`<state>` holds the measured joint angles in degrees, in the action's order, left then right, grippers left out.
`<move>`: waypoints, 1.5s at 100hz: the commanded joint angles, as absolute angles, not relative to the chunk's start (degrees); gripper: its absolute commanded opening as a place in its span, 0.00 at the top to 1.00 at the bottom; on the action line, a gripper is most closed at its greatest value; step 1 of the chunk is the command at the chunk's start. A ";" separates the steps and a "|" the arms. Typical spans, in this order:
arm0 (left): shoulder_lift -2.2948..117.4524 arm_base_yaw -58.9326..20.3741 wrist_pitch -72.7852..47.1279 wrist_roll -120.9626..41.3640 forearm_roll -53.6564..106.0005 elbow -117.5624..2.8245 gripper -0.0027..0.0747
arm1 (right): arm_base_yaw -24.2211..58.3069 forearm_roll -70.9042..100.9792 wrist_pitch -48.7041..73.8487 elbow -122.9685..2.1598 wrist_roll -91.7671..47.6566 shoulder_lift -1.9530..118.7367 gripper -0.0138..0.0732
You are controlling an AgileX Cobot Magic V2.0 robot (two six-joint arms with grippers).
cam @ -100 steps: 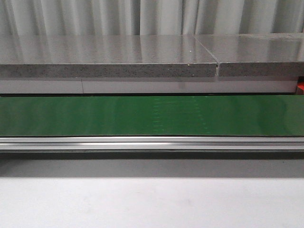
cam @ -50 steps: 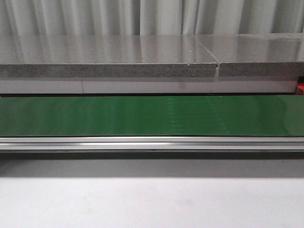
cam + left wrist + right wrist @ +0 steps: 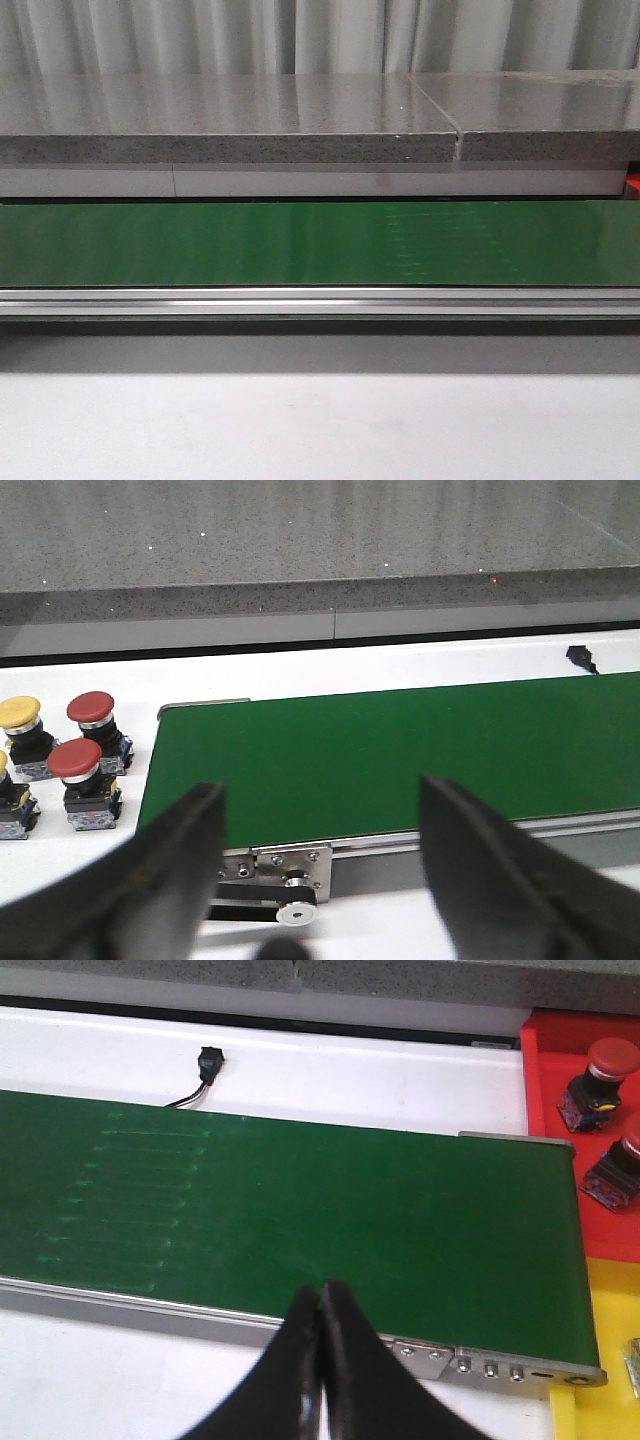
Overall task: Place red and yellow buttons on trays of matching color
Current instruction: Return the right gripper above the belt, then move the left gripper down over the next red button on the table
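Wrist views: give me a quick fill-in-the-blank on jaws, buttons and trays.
1. The left gripper has its jaws ____.
2. The right gripper has its jaws ____.
3. Two red buttons already sit on the ____ tray.
4. The conveyor belt surface is ____ in colour.

Missing words: open; shut; red; green

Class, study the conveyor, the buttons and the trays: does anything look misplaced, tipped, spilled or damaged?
Nothing stands out. The red buttons stand upright in the red tray, matching its colour; the green belt carries only faint scuff lines; the waiting buttons stand upright beside it.
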<state>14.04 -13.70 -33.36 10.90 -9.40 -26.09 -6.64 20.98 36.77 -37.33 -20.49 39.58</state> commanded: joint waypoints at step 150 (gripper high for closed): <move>72.53 1.17 -32.20 48.80 -32.02 -61.99 0.07 | -6.51 21.65 33.33 -38.89 -21.11 39.34 0.92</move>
